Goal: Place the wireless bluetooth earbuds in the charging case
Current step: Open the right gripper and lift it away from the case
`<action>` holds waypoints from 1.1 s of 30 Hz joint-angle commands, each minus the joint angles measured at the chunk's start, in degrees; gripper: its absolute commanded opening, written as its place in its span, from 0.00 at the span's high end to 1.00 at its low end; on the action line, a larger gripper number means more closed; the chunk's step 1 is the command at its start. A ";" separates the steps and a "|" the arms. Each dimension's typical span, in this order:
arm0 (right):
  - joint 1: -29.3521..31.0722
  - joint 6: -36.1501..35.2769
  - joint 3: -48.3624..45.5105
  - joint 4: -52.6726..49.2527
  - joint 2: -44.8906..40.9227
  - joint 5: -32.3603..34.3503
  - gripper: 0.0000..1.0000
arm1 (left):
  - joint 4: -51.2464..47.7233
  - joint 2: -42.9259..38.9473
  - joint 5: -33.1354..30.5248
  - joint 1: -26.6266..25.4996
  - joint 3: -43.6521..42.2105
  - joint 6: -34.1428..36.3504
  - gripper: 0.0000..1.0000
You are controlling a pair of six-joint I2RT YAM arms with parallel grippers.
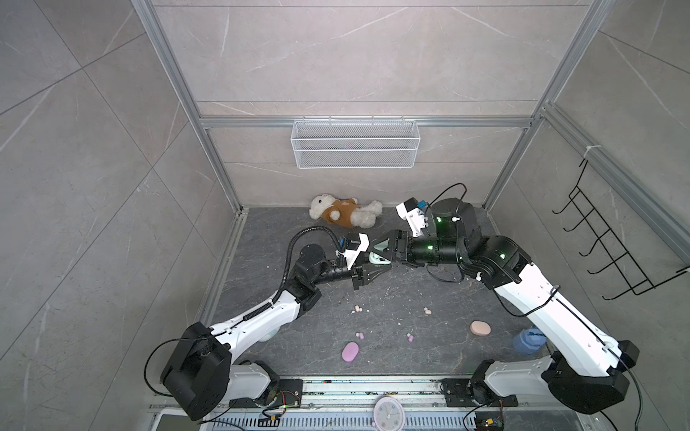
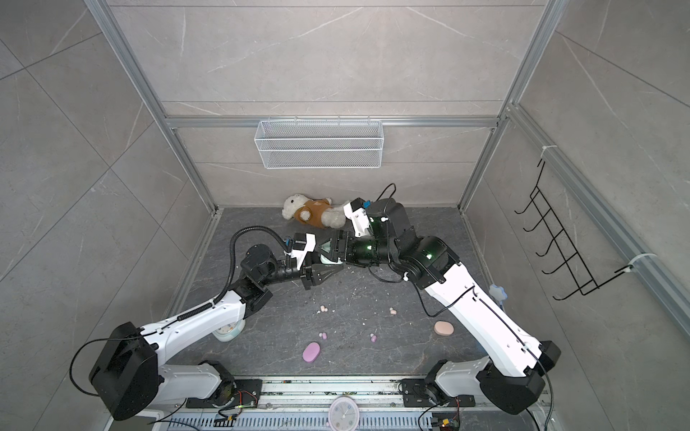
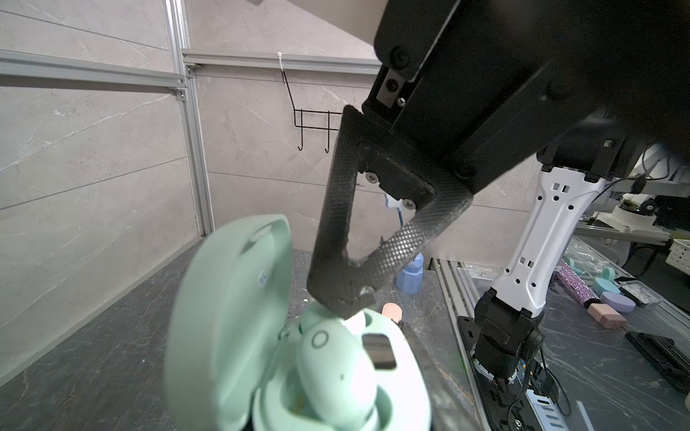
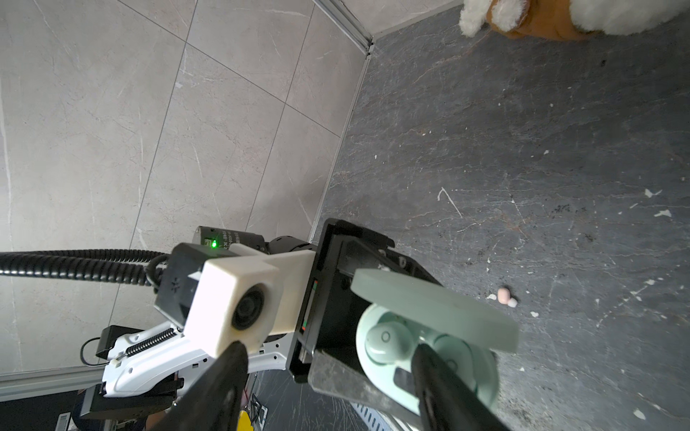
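Your left fingers (image 1: 375, 269) clamp the mint-green oval charging case (image 3: 231, 291), lid open, above the back middle of the grey stone desk (image 1: 410, 336), so your spread, empty right fingers (image 3: 336, 261) can, apparently, press its mint-green bean-shaped earbuds (image 3: 328, 358) home.

**White and black arms**

The left arm (image 1: 261, 317) and right arm (image 1: 552, 309) have white shells and black joints. A ribbed black cable (image 1: 288, 261) loops over the left one. Green lights (image 1: 429, 247) glow on the right one. The right claw (image 1: 379, 252) has criss-cross black fingers (image 3: 336, 209).
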 commanded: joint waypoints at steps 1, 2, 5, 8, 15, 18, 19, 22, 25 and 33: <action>-0.15 1.16 -0.87 1.14 -0.78 -1.82 0.28 | 3.29 -1.65 1.09 -0.18 1.70 0.39 0.78; -0.10 1.21 -1.10 1.23 -0.81 -1.90 0.28 | 3.22 -1.67 1.13 -0.15 1.74 0.39 0.78; -0.12 1.82 -1.88 2.21 -0.95 -2.90 0.28 | 2.89 -1.71 1.03 -0.17 1.95 0.51 0.78; 0.03 2.18 -2.17 2.96 -0.71 -3.77 0.28 | 2.78 -1.55 1.03 -0.21 1.99 0.56 0.79; 0.08 1.76 -1.26 3.58 0.43 -4.04 0.28 | 2.64 -1.37 1.19 -0.34 2.20 0.39 0.78; 0.12 1.12 -0.51 2.30 0.64 -3.10 0.27 | 2.41 -1.54 1.15 -0.35 2.14 0.48 0.78; 0.09 0.65 -0.16 1.46 0.47 -2.26 0.27 | 2.29 -1.54 1.15 -0.40 2.07 0.63 0.78; 0.11 -0.65 1.65 -1.35 -0.06 0.09 0.26 | 2.06 -1.67 1.07 -0.40 2.00 0.74 0.78; 0.11 -1.16 3.79 -2.81 -0.21 -0.14 0.26 | 1.92 -1.51 0.84 -0.39 1.61 0.79 0.78; -0.04 -4.22 11.56 -11.82 0.25 4.35 0.29 | 0.38 -1.93 0.42 -0.48 1.05 2.66 0.78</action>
